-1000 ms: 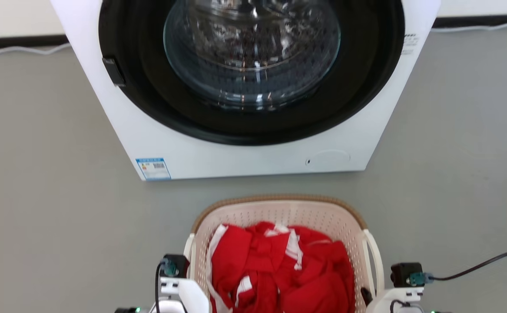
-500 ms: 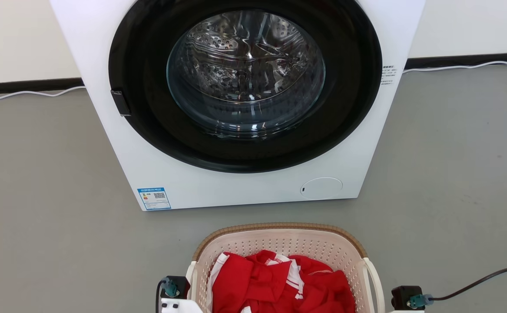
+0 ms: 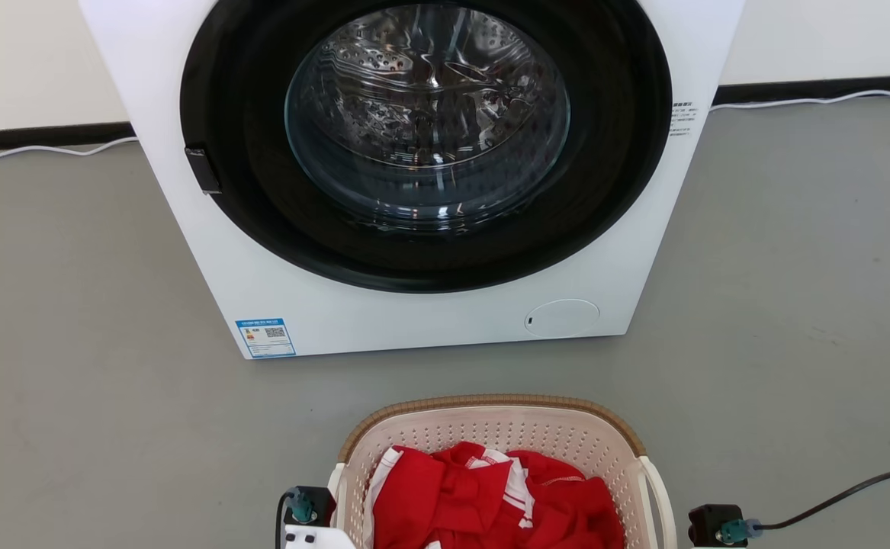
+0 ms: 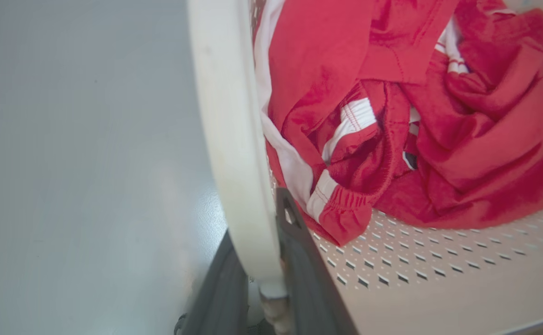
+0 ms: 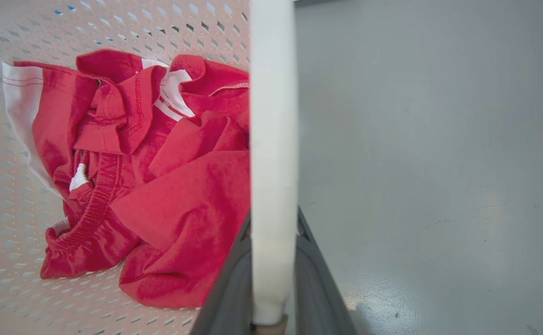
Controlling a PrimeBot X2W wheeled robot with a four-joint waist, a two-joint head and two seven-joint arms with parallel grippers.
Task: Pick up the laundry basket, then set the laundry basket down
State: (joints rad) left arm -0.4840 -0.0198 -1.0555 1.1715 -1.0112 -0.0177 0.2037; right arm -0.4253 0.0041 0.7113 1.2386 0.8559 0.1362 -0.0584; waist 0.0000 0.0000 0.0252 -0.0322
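Cream-white perforated plastic laundry basket (image 3: 490, 402), brown-rimmed, bottom centre. Left gripper (image 4: 257, 232), fingers pointing up frame, clamped on its white left handle (image 4: 229, 116); right gripper (image 5: 273, 223) likewise on right handle (image 5: 273, 116).

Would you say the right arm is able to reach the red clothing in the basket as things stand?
Probably not: the right gripper is shut on the white handle of the laundry basket, a finger on either side. The red clothing lies uncovered inside, so it must let go first.
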